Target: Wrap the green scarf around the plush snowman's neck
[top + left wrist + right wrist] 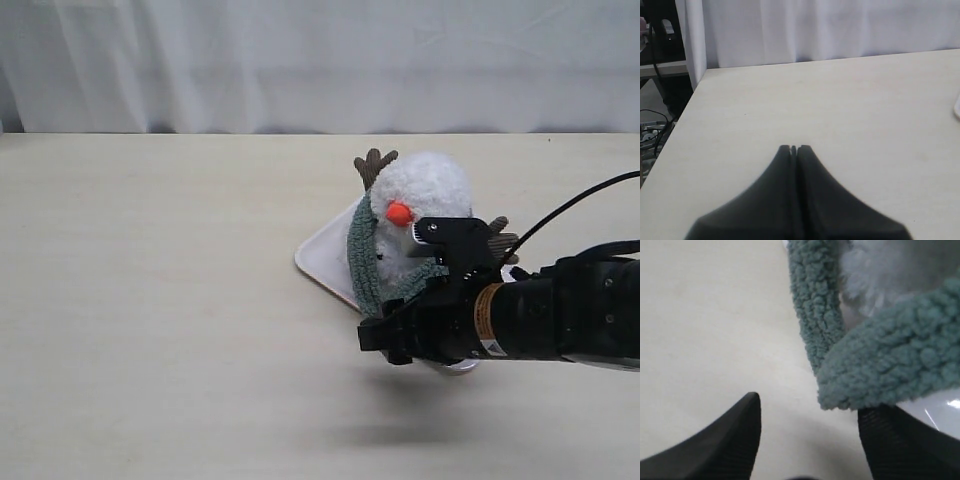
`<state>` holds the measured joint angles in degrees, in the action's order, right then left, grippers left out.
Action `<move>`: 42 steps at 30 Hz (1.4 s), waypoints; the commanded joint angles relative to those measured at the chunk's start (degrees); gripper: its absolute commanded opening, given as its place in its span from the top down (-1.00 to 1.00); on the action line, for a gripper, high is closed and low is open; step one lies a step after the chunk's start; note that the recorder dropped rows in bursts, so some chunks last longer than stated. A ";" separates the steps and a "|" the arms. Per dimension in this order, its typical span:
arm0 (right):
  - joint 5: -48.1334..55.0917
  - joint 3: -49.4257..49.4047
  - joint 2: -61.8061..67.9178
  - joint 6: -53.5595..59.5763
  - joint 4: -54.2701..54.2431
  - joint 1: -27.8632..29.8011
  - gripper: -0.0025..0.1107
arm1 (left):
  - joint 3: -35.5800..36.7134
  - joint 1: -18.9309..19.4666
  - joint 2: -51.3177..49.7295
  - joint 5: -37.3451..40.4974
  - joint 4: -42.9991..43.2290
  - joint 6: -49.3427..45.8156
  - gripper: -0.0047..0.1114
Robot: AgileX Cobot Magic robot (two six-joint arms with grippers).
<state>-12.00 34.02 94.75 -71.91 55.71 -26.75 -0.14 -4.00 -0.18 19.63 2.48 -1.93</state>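
The plush snowman lies on a white tray, its orange nose turned to the front. The green scarf curves round under its head, covering the neck, and both ends hang toward the front. My right gripper is just in front of the snowman, low over the table. In the right wrist view this gripper is open, and one scarf end rests over the tip of one of its fingers; nothing is between the jaws. My left gripper is shut and empty over bare table, away from the snowman.
The pale table runs wide to the left of the tray. A white curtain hangs behind the table's back edge. The left wrist view shows the table's side edge with cables beyond it.
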 commanded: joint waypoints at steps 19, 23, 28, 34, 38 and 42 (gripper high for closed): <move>-31.81 -4.21 -18.06 -18.98 20.63 0.01 -0.02 | 0.14 -0.40 0.18 -0.67 -0.17 -0.22 0.92; -31.81 -4.21 -23.14 -18.98 20.63 0.01 -0.02 | 0.14 -0.40 0.18 -0.67 -0.17 -0.22 0.92; -31.06 -4.21 -30.37 -18.98 20.96 0.01 -0.02 | 0.14 -0.40 0.18 -0.67 -0.17 -0.22 0.92; -23.95 -4.21 -39.08 -18.88 23.92 0.01 -0.02 | 0.14 -0.40 0.18 -0.67 -0.17 -0.22 0.92; -4.72 -4.56 -44.77 -29.23 31.66 0.01 -0.01 | 0.14 -0.40 0.18 -0.67 -0.17 -0.22 0.92; 15.86 -8.24 -46.21 -38.65 39.19 0.01 0.04 | 0.14 -0.40 0.18 -0.67 -0.17 -0.22 0.92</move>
<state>-10.11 28.42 49.33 -105.60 90.94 -26.75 -0.14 -4.00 -0.18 19.63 2.48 -1.93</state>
